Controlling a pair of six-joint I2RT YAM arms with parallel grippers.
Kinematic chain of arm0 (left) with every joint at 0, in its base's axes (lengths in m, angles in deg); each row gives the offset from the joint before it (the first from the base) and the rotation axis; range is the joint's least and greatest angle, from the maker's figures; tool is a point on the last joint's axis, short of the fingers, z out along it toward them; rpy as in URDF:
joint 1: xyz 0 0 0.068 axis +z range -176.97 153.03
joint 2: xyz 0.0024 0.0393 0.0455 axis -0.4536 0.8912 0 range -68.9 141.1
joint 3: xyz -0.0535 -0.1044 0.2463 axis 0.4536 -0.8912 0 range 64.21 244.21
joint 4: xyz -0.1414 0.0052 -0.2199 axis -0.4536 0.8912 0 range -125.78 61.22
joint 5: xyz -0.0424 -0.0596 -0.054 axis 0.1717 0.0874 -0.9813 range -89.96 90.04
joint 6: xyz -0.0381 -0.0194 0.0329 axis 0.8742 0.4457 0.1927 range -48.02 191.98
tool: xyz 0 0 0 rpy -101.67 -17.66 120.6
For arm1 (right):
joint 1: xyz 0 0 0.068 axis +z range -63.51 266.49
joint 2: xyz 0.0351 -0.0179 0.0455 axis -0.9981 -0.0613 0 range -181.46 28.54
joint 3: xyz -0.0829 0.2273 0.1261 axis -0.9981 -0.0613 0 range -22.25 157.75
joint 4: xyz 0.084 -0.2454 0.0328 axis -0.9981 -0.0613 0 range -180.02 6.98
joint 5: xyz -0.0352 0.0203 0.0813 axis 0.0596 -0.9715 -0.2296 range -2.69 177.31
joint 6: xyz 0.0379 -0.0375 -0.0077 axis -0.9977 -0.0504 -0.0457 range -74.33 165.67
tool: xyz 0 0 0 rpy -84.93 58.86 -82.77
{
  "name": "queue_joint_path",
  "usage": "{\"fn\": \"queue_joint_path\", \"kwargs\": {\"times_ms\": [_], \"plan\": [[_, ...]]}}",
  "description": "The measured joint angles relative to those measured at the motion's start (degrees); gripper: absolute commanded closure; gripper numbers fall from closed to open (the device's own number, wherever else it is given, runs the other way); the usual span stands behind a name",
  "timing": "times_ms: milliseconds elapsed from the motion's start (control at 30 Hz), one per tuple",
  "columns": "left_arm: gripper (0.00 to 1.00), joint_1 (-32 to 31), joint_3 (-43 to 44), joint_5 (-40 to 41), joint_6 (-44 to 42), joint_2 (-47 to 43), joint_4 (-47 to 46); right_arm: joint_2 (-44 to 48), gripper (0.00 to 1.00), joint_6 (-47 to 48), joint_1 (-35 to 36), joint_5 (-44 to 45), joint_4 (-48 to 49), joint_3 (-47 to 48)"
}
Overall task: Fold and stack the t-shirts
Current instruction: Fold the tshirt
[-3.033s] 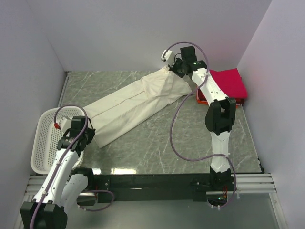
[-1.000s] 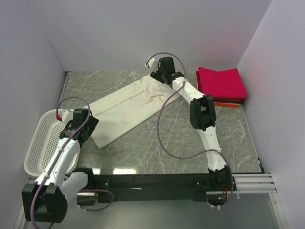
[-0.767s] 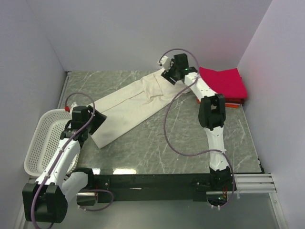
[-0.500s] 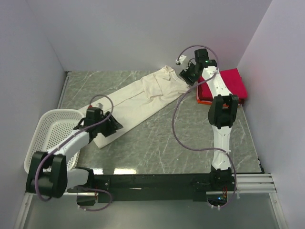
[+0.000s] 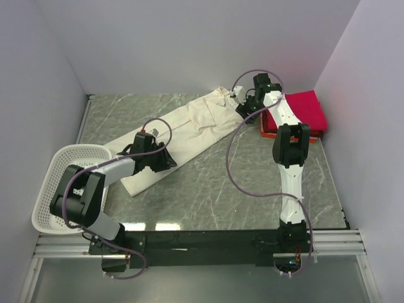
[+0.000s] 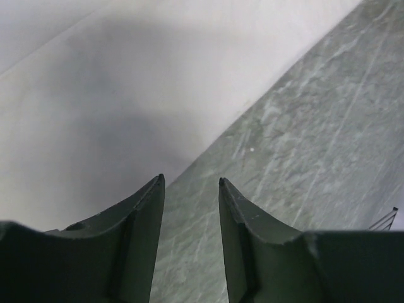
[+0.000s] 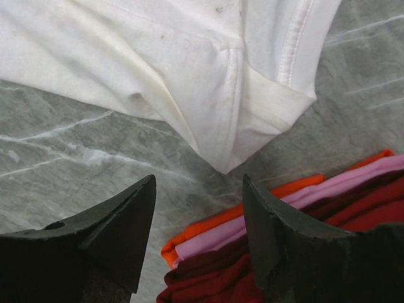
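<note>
Top external view: the cream t-shirt [image 5: 183,136] lies in a long doubled strip across the counter [image 5: 208,189], running from 8 o'clock to 1 o'clock.
Folded stack: a crimson-pink shirt [image 5: 303,110] sits on an orange-red shirt [image 7: 208,221] at 2 o'clock, just beside the cream strip's far end.
Left pincer: my left pincer [image 6: 189,183] is at the strip's 8 o'clock end. Its jaws are parted and empty, straddling the line where cloth meets stone.
Right pincer: my right pincer [image 7: 199,180] hangs over the cream shirt's pointed corner. It is spread wide and grasps nothing.
Risk, left: I am so close to the cloth's edge that I could pinch bare counter, or only the top layer. Lifting would then pull the doubled strip apart.
Risk, right: the stack's orange edge lies at 5 o'clock, right under my jaws. Coming down slightly off the corner could snag it and drag the finished folds out of square.
Basket: the white basket [image 5: 47,189] sits at 8 o'clock, beyond the shirt's near end.
Writing: I can read no brand, label or print, only faint marks on the cream cloth.
</note>
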Motion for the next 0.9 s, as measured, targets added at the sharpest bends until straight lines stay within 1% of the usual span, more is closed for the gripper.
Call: {"fn": "queue_joint_path", "kwargs": {"times_ms": [200,500,700,800,867,900], "plan": [[0.57,-0.1,0.1,0.2,0.1,4.7,-0.8,-1.4,0.38,0.0,0.0,0.2,0.0,0.1],[0.59,-0.1,0.3,0.4,0.1,5.8,-3.0,-2.9,0.42,-0.1,0.0,0.5,0.9,3.1],[0.59,-0.1,0.3,0.5,0.1,6.0,-3.5,-4.9,0.49,-0.1,0.3,0.7,1.4,3.4],[0.59,-0.1,0.3,0.5,0.1,6.1,-3.7,-5.7,0.57,-0.1,0.3,0.9,1.4,3.5],[0.59,-0.1,0.3,0.5,0.1,6.2,-3.7,-5.8,0.68,0.0,0.3,1.0,1.4,3.5],[0.59,-0.1,0.3,0.5,0.1,6.2,-3.8,-5.8,0.78,-0.1,0.3,1.0,1.5,3.5]]}}
